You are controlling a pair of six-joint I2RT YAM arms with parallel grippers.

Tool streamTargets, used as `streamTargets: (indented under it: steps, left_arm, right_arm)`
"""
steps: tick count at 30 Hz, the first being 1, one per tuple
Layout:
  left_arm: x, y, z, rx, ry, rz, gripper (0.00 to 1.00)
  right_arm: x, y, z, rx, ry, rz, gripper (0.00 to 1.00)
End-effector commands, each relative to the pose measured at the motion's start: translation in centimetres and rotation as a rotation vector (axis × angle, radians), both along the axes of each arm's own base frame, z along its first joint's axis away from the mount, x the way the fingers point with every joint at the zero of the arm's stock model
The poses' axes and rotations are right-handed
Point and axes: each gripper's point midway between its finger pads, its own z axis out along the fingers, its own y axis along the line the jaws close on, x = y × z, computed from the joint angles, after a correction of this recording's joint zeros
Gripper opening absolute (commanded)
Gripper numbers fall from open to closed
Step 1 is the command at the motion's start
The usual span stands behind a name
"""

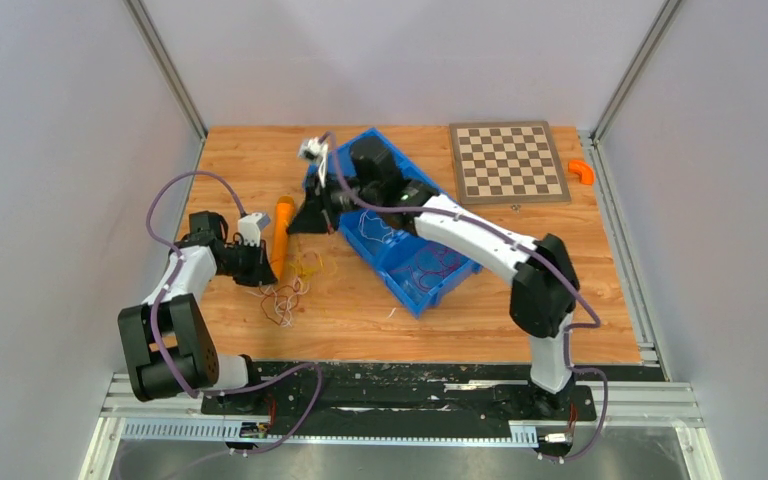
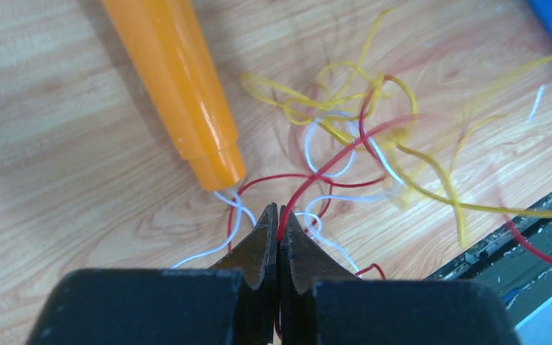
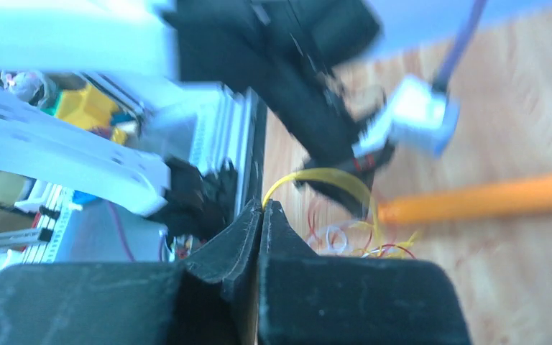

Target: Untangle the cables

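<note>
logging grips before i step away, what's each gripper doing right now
left gripper: closed on a red cable
right gripper: closed on a yellow cable

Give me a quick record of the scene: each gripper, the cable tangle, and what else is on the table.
left gripper: shut on red cable, at the tangle
right gripper: shut on yellow cable, raised
cable tangle: red, white, yellow loops beside orange tube
other items: blue bin, chessboard
</note>
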Motion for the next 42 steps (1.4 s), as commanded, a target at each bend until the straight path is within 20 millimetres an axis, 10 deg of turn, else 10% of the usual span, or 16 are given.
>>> streamTargets:
  steps: [1,7,17,24,32,42]
  left_arm:
    - [0.0,2.0,-0.8,0.081,0.041,0.015,0.0]
    - [0.2,2.8,-1.6,0.116,0.045,0.024,0.0]
    - [1.1,4.2,0.5,0.17,-0.066,0.034,0.01]
    - [1.0,1.4,9.5,-0.017,-0.404,-0.011,0.96]
    - [-1.4,-2.2,19.4,-0.078,-0.741,-0.125,1.0]
    - [-0.9,-6.7,22.4,-0.291,-0.823,-0.265,1.0]
  right_arm:
    - [-1.6,-2.6,15.5,0.296,-0.192,0.033,0.0]
    - [-2.2,-5.1,23.0,0.439,-0.299,-0.011,0.0]
    - [-2.4,-5.5,24.6,0.471,-0.341,-0.019,0.0]
    - [-1.8,-4.2,21.3,0.415,-0.292,0.015,0.0]
    - [-1.9,-2.7,19.9,0.401,-0.266,0.048,0.0]
    - [-2.1,-1.1,20.2,0.418,-0.243,0.073,0.0]
